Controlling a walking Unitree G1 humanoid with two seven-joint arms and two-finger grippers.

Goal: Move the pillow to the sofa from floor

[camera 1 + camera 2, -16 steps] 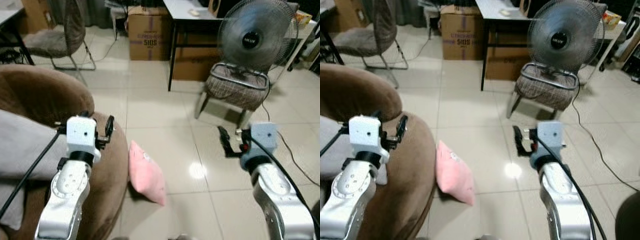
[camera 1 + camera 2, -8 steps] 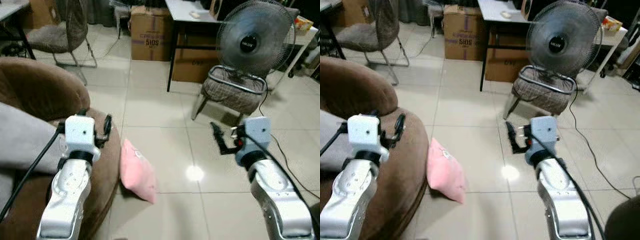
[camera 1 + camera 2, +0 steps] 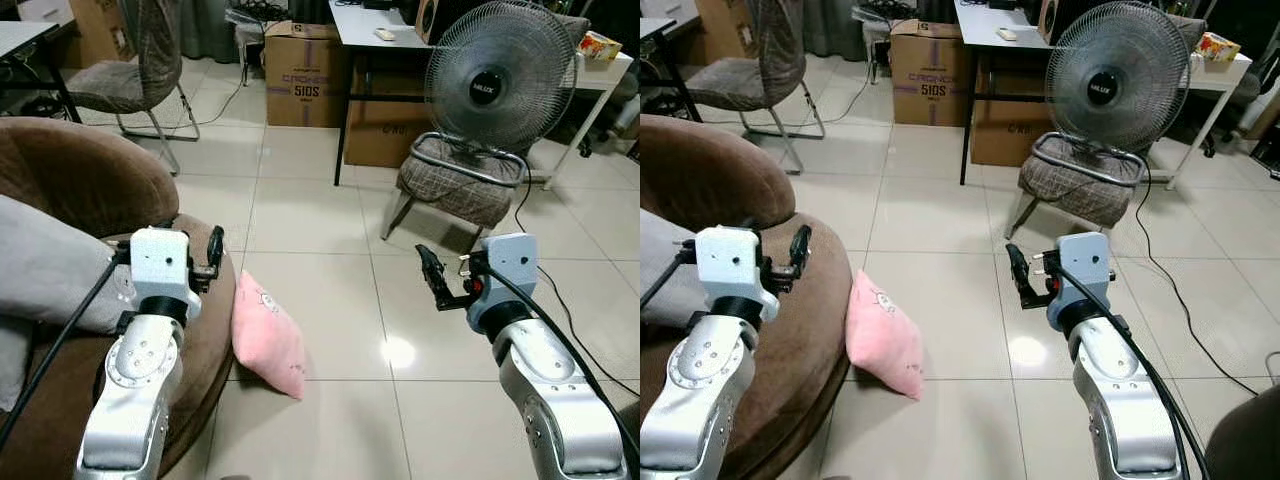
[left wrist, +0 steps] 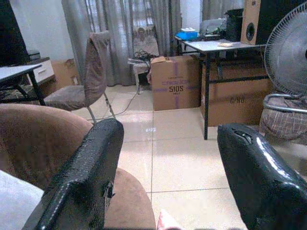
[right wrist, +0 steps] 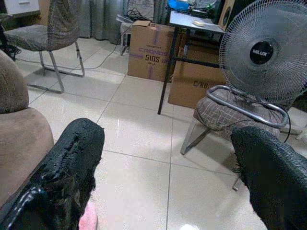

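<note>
A pink pillow (image 3: pixel 268 340) lies on the tiled floor, leaning against the front of the brown round sofa (image 3: pixel 85 180). My left gripper (image 3: pixel 214 247) is held up above the sofa's edge, just left of and above the pillow, open and empty. My right gripper (image 3: pixel 428 268) hovers over the floor well to the right of the pillow, also open and empty. In the left wrist view the black fingers (image 4: pixel 84 175) frame the sofa edge, with a tip of the pillow (image 4: pixel 165 222) below. The right wrist view catches a bit of the pillow (image 5: pixel 88 219) beside its finger.
A grey cushion (image 3: pixel 50 270) rests on the sofa. A fan (image 3: pixel 498 85) stands on a padded chair (image 3: pixel 455 185) ahead right, its cable (image 3: pixel 590 300) trailing over the floor. Cardboard boxes (image 3: pixel 305 60), a black-legged table (image 3: pixel 370 20) and another chair (image 3: pixel 140 60) line the back.
The whole view has shifted and risen slightly as the camera moved; the pillow stays against the sofa. Both arms keep their raised pose with fingers apart.
</note>
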